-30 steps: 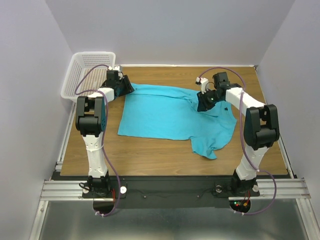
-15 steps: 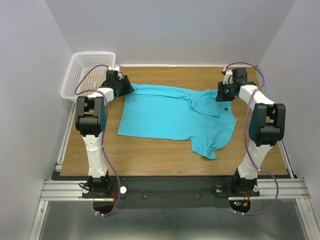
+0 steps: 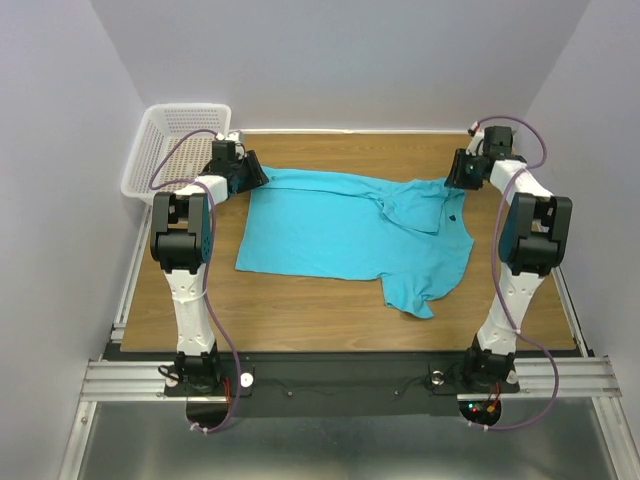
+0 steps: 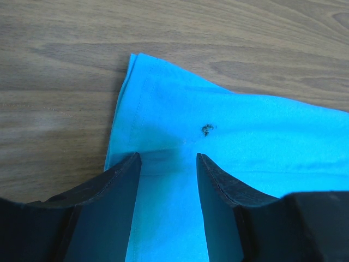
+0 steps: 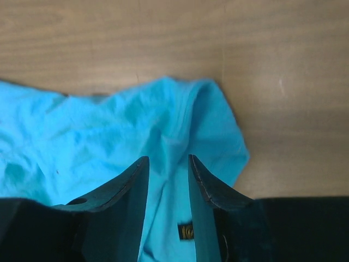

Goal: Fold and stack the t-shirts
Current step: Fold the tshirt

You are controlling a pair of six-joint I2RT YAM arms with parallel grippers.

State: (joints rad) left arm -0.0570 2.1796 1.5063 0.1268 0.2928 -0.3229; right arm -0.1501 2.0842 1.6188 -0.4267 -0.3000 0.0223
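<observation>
A turquoise t-shirt (image 3: 330,230) lies spread on the wooden table, with one sleeve hanging toward the front at the right. My left gripper (image 3: 255,177) sits at the shirt's far left corner. In the left wrist view its fingers (image 4: 117,185) are narrowly apart, with the hemmed cloth (image 4: 245,125) running up between them and a small dark mark (image 4: 206,129) just ahead. My right gripper (image 3: 458,175) is at the shirt's far right edge. Its fingers (image 5: 210,185) are apart over a raised ridge of cloth (image 5: 109,131) near a small dark label (image 5: 185,232).
A white mesh basket (image 3: 190,107) stands at the far left corner beyond the table's edge. Grey walls close in on the back and both sides. Bare wood (image 3: 300,310) shows in front of the shirt.
My right gripper has moved from the shirt's collar area out to the far right. The left gripper has stayed in place.
</observation>
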